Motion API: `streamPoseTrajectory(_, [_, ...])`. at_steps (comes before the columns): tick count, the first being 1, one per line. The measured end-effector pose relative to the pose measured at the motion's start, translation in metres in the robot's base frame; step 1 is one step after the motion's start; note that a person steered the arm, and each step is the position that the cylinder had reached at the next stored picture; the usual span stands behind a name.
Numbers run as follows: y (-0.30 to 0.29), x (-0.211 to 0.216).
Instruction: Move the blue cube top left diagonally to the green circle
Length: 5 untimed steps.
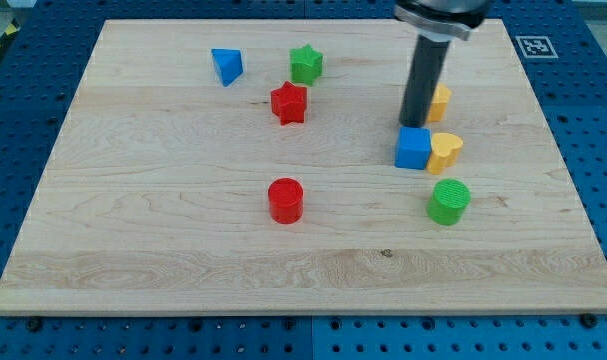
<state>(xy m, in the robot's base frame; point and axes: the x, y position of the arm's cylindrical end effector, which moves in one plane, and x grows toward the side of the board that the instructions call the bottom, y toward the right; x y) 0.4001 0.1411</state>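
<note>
Blue cube (413,148) sits at the view's right of the bench (163,250), touching the yellow heart (445,150) on its right side. Green circle (449,201) lies just below and to the right of the cube, near but apart. The cube therefore appears already close to the required top-left diagonal position; judged nearly complete, pending fine adjustment. My tip (414,124) stands at the cube's upper edge, apparently in contact, placed to push it toward the view's bottom. No gripper is fitted; the rod cannot open or close.

A second yellow block (441,101) is partly hidden behind the rod. Well apart: red cylinder (285,200), red star (289,103), green star (306,64), blue triangle (227,66).

Markings: a black-and-white fiducial tag (534,45) at the upper right; no readable writing.
</note>
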Motion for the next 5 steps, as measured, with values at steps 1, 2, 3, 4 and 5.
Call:
streamPoseTrajectory(1, [0.005, 0.012])
streamPoseTrajectory(2, [0.005, 0.024])
streamPoseTrajectory(3, [0.005, 0.024])
streamPoseTrajectory(4, [0.002, 0.026])
streamPoseTrajectory(5, [-0.006, 0.037])
